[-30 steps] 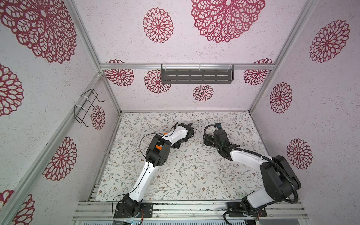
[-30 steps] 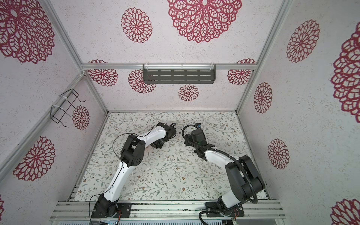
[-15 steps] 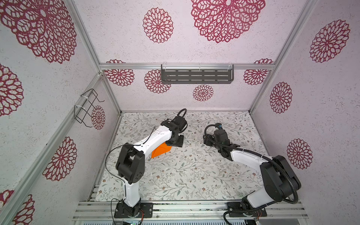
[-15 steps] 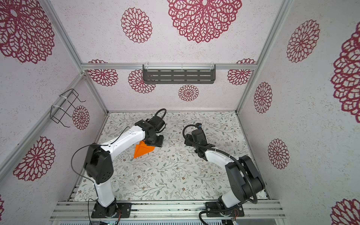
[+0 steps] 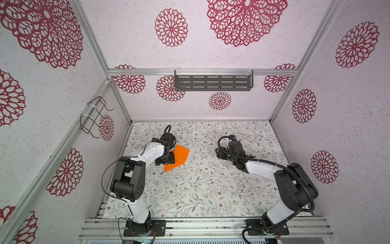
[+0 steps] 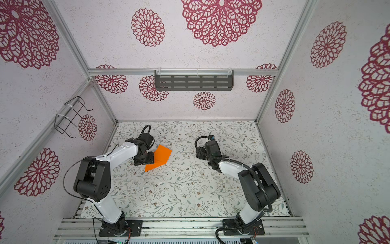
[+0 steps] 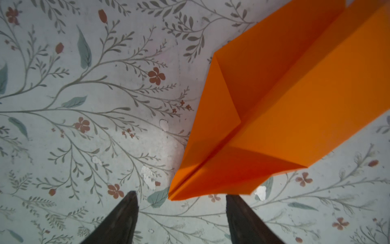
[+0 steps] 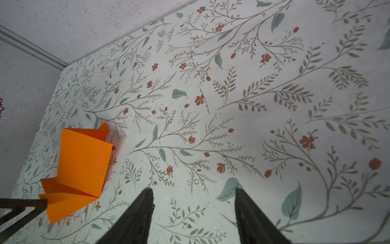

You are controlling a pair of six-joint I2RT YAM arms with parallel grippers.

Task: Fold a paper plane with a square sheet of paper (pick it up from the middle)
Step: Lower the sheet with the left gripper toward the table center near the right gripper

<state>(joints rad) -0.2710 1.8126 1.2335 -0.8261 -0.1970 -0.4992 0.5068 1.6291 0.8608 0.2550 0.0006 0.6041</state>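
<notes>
My L pincer (image 7: 181,195) jaws apart; bright orange folded paper plane (image 5: 179,157) flat on floral-print table (image 5: 211,190), nr left edge, nose just by my tips. R pincer (image 8: 193,190) apart too.

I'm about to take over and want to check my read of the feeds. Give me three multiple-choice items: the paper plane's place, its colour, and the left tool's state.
1. Where on the table does the paper plane lie?
A. dead centre
B. at the near right corner
C. on the left side, beside the left tool

2. What colour is the paper plane?
A. orange
B. white
C. blue

3. What is the left tool doing?
A. shut on the paper plane
B. open, with the paper plane lying free on the table
C. holding the paper plane up in the air

Answers:
1 C: both top views show it next to that tool, left of the middle.
2 A: it is bright orange in every view.
3 B: the left wrist view shows the jaws apart and the plane's nose not pinched between them.
</notes>
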